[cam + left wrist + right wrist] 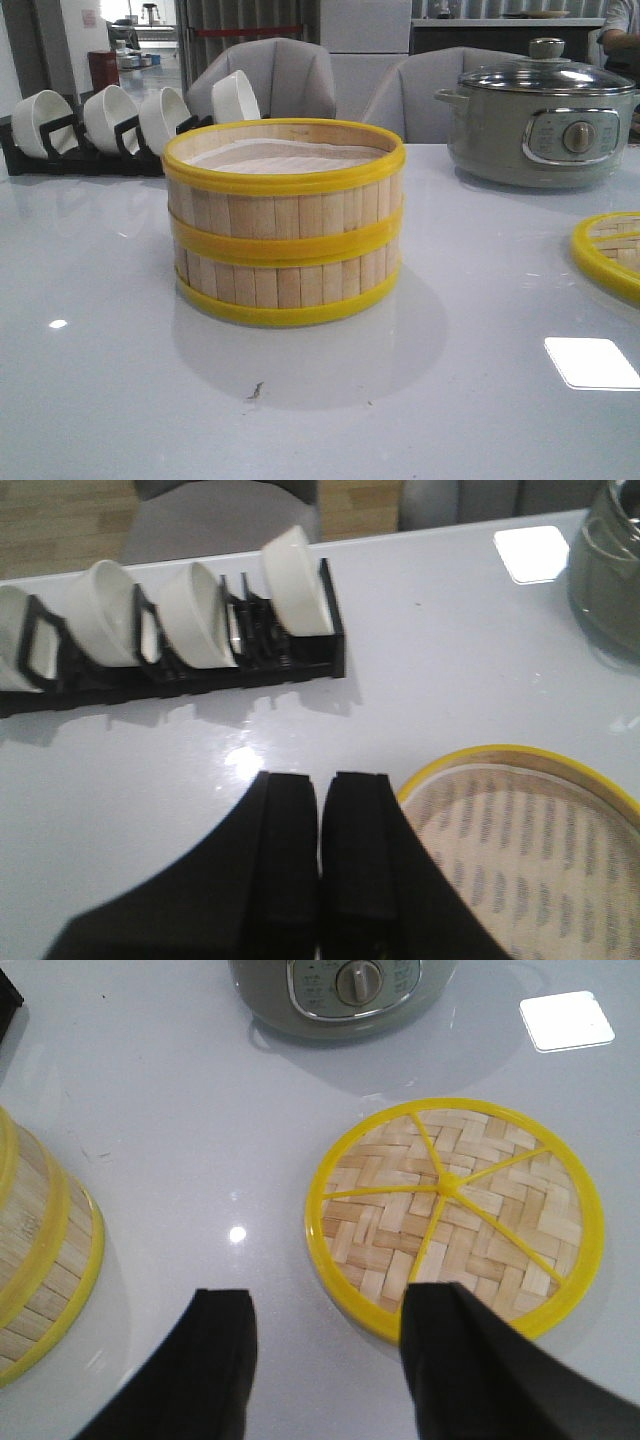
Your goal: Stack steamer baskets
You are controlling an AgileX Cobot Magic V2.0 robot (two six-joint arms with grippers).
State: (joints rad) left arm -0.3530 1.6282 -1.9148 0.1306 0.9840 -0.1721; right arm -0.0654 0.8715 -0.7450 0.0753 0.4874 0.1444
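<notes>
Left hand up over the desk, looking down just beside the rim of the stacked steamer baskets, with both black fingers pressed together so only a thin slit shows, nothing pinched between them and not touching anything. Right hand also hanging above the desk, fingers spread wide apart with bare desk showing in the gap, holding nothing; one finger sitting in front of the near edge of the lid, though can't tell if actually touching the yellow rim or just floating above it. Neither arm visible in the front view at all. Two steamer baskets stacked one on the other in the middle of the desk, pale slats with yellow rims top, middle and bottom, upper one open on top. Woven lid lying flat off to the right, well apart from the stack, yellow spokes meeting at a hub in its centre. Grey-green electric pot with glass lid behind the woven lid, near the back edge. White bowls tilted in a black rack at the back left. Grey chairs behind the desk.
</notes>
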